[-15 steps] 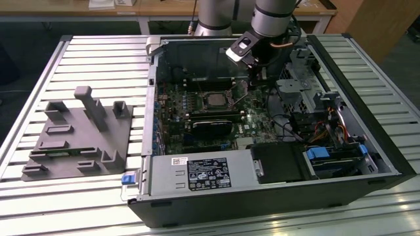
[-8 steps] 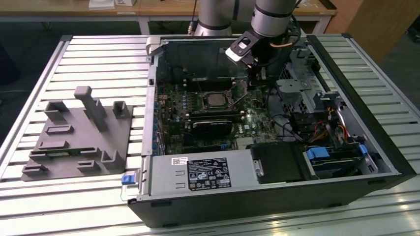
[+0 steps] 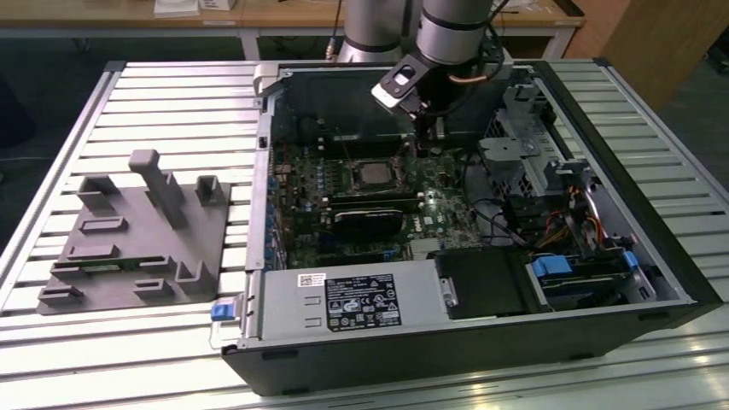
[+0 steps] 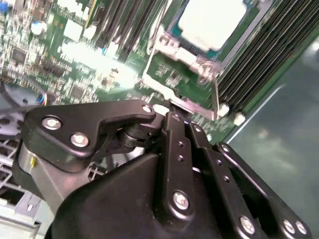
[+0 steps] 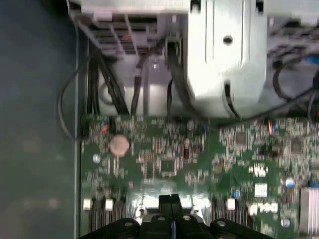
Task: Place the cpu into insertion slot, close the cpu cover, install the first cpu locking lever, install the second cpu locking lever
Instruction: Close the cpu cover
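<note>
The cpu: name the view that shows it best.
The exterior view: the cpu shows whole, evenly lit. The second wrist view catches it glare-washed and cropped; the first wrist view faces circuit board elsewhere.

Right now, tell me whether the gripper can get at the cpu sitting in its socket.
Likely yes. The gripper hangs low over the motherboard, just beside the cpu. The case lies open on its side, and nothing seems to cross between gripper and chip.

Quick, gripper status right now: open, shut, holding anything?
Gripper: closed, down at the edge of the cpu cover; whether anything is pinched between its fingertips cannot be told.
</note>
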Robot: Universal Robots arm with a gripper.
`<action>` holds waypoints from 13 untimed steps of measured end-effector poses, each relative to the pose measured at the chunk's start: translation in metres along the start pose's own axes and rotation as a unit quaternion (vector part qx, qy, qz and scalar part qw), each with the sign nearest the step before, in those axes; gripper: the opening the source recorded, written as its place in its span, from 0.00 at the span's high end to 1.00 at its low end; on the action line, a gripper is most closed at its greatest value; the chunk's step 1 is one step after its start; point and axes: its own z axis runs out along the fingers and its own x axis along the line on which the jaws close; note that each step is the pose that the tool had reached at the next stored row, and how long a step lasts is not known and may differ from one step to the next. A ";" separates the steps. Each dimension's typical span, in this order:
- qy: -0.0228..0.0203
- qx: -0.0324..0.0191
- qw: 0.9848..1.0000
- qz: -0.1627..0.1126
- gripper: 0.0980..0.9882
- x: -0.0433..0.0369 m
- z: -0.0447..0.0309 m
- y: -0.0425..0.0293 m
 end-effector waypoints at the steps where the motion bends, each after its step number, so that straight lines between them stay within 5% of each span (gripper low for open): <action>1: 0.000 0.000 1.000 0.000 0.99 0.0000 0.0001 -0.0047; 6: 0.000 -0.001 1.000 0.000 0.99 -0.0001 0.0004 -0.0205; 13: 0.001 -0.001 1.000 0.000 0.99 0.0000 0.0005 -0.0230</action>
